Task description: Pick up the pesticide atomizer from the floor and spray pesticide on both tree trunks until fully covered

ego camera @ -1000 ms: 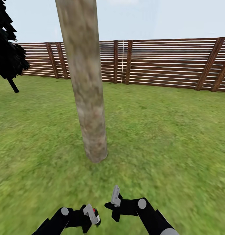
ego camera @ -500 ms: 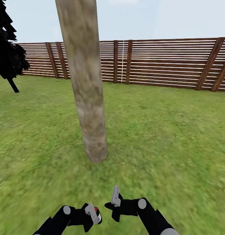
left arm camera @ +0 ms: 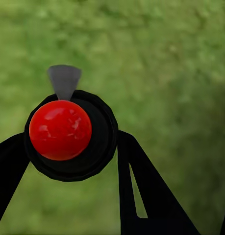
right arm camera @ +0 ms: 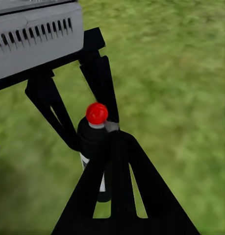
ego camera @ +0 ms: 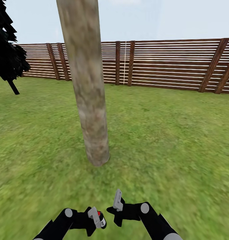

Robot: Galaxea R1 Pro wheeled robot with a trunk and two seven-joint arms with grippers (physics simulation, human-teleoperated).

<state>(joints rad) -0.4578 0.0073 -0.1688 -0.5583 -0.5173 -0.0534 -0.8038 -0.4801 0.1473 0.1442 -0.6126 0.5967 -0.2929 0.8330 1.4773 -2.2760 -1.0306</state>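
The left gripper [ego camera: 98,218] clasps the atomizer [ego camera: 102,220], low over the lawn [ego camera: 167,133] in front of the trunk [ego camera: 89,110]; mostly its red cap [left arm camera: 60,129] is visible, the body half hidden by fingers [right arm camera: 100,83]. The trunk's top is cut off. The right gripper [ego camera: 117,205] sits just beside it; whether its fingers are parted I cannot tell. A fence [ego camera: 171,63] runs behind

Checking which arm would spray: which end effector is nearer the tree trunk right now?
Right, slightly. The right end effector is low on the lawn in front of the tree trunk, near its base. The left end effector, holding the pesticide atomizer, sits a bit further back.
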